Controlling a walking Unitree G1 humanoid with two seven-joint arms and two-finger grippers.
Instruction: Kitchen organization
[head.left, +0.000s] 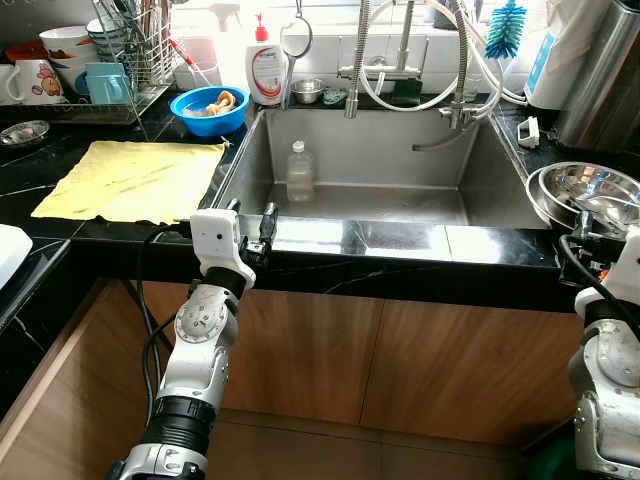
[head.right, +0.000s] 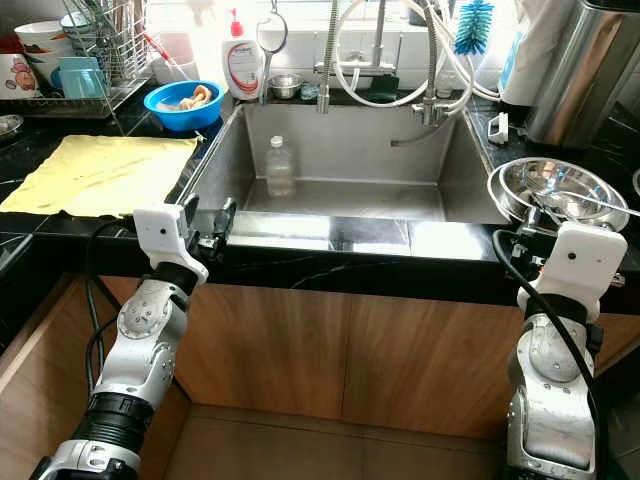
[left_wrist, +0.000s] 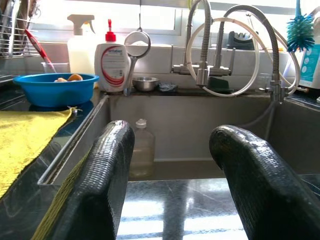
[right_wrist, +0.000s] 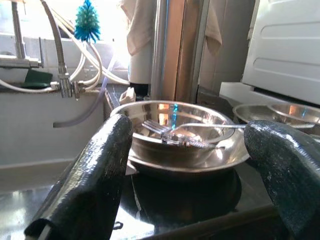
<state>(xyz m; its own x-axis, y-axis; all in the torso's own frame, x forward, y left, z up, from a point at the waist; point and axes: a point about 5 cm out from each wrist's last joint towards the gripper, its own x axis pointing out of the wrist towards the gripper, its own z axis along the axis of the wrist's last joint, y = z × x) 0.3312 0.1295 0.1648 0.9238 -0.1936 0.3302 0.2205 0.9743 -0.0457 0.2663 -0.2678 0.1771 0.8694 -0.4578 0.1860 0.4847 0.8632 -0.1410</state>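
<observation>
stainless sink (head.left: 480, 170) set in a black counter (head.left: 400, 262) above wooden cabinet fronts. a clear plastic bottle (head.left: 300, 172) stands upright on the sink floor, near its left wall. behind the sink, a coiled spring faucet (head.left: 405, 60); beside it a white soap bottle (head.left: 266, 68) with a red pump, a hanging strainer (head.left: 296, 38), a small steel cup (head.left: 307, 91) and a blue bottle brush (head.left: 505, 28). left of the sink, a yellow cloth (head.left: 130, 180) lies flat on the counter; behind it, a blue bowl (head.left: 208, 108) holding food, then a dish rack (head.left: 125, 60) with mugs and utensils. right of the sink, stacked steel bowls (head.right: 555, 190) with a fork (right_wrist: 170, 131) resting inside the top one.

left gripper (head.left: 252, 228) hovers at the counter's front edge, by the sink's left corner, fingers (left_wrist: 107, 175) spread apart with nothing between them, aimed toward the bottle. right gripper (right_wrist: 187, 165) is at the counter edge just before the steel bowls, fingers (right_wrist: 95, 170) wide apart and empty, the bowls framed between them.
</observation>
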